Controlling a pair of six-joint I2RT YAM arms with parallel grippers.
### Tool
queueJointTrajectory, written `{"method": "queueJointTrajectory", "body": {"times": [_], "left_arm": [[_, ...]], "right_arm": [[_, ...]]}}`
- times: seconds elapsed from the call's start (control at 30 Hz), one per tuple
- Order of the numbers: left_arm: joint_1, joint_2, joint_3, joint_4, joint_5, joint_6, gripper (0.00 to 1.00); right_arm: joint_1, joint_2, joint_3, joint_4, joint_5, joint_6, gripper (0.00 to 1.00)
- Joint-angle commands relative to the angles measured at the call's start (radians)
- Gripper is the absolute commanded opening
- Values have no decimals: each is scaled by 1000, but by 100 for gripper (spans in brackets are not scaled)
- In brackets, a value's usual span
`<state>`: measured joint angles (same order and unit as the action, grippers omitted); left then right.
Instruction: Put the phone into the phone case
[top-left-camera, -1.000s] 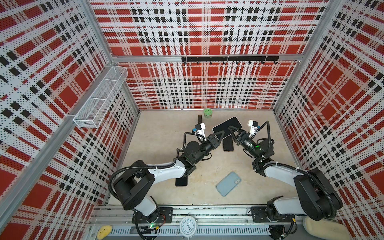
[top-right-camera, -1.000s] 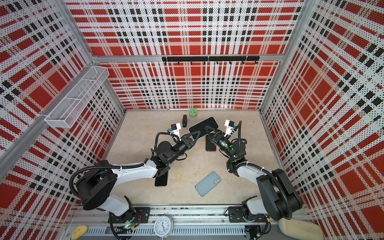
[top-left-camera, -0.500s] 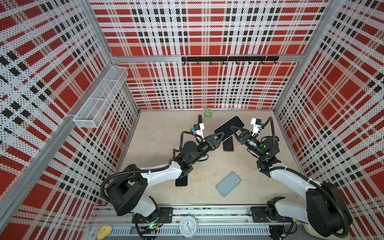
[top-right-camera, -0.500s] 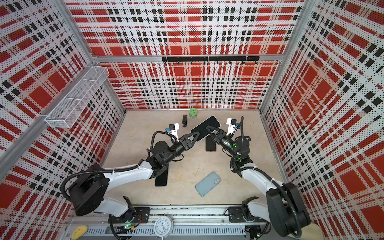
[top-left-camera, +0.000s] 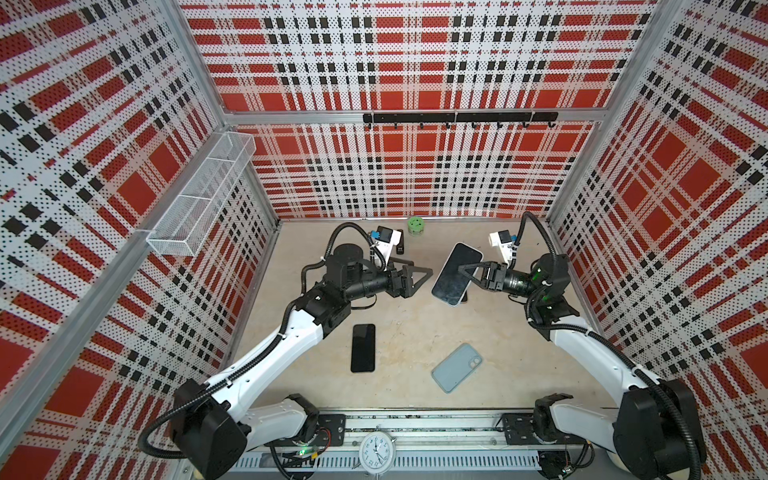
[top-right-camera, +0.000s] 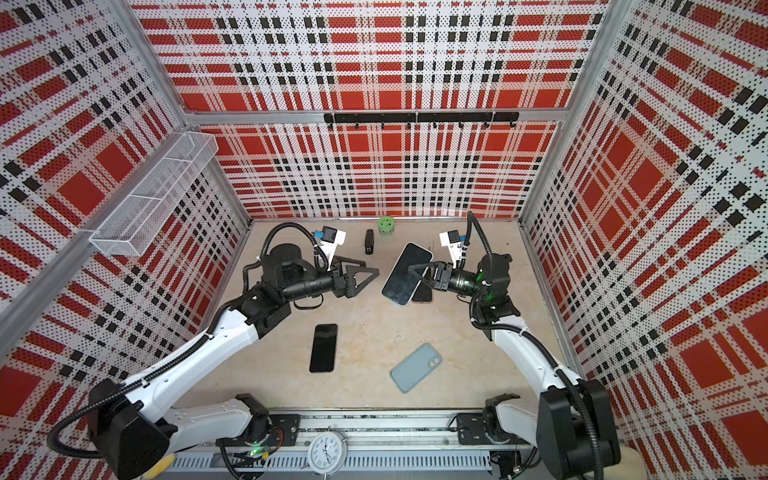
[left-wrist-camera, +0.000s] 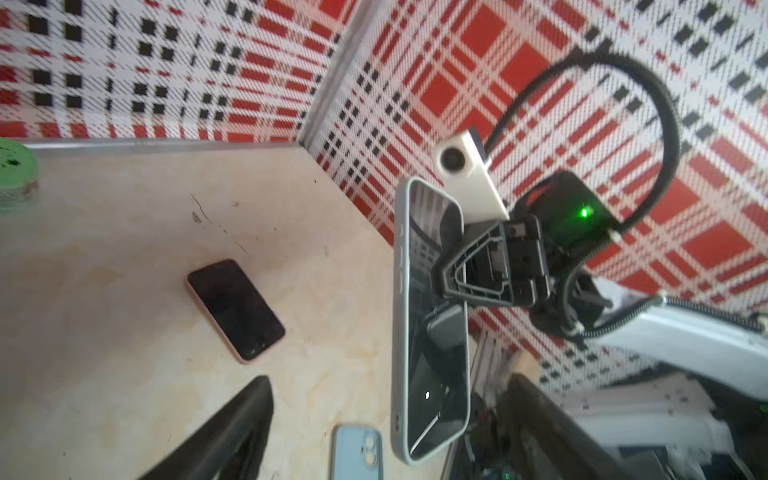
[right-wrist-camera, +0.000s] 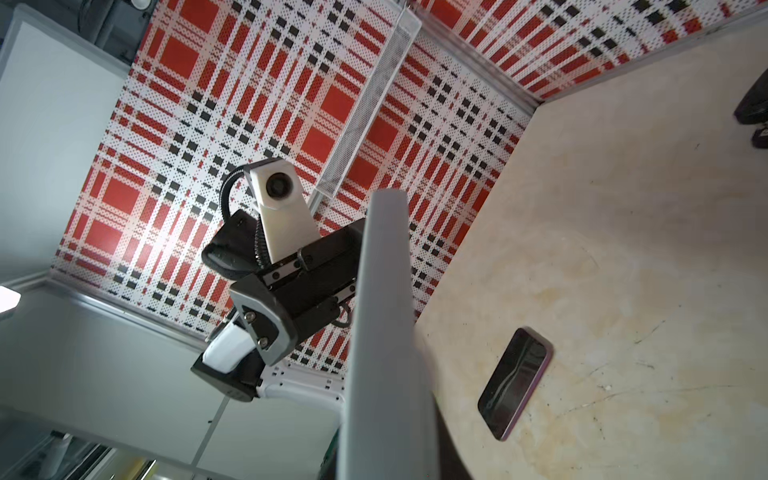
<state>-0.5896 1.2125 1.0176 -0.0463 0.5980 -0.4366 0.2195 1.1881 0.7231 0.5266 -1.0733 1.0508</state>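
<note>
Left of centre in both top views, left gripper: jaws spread wide, gripping nothing, tips aimed rightward, parted by a clear gap from the grey-edged phone. Lower in the frame, flat on the table: a black phone with its screen up and, further right, a light blue phone case with its camera cut-out showing. Right of centre, the grey-edged phone, held up off the table, tilted, long axis running from upper right to lower left, dark screen toward the top cameras. Pinched about mid-length on its right long edge by the right gripper, clenched on it from the right. Under its lower end, partly hidden, a pink-edged phone flat on the table. In the left wrist view, the same grey-edged phone nearly edge-on, right of frame centre.
</note>
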Motion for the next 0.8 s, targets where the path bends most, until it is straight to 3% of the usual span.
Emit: {"method": "queueJointTrajectory", "body": {"times": [0.0, 0.2, 0.33, 0.53, 0.7, 0.77], "left_arm": [[-6, 39, -14, -118, 149, 67, 88], [-52, 96, -48, 74, 220, -49, 78], [-89, 135, -38, 129, 230, -84, 66], [-113, 155, -52, 176, 228, -122, 36], [-103, 147, -74, 191, 203, -148, 12], [-90, 142, -89, 205, 186, -170, 6]], "right_arm": [[10, -11, 50, -31, -90, -77, 0], [43, 9, 69, -79, -79, -127, 0], [49, 27, 65, -57, -72, -121, 0], [49, 31, 57, -58, -48, -139, 0], [48, 36, 82, -162, -8, -213, 0], [46, 32, 102, -234, 23, -262, 7]]}}
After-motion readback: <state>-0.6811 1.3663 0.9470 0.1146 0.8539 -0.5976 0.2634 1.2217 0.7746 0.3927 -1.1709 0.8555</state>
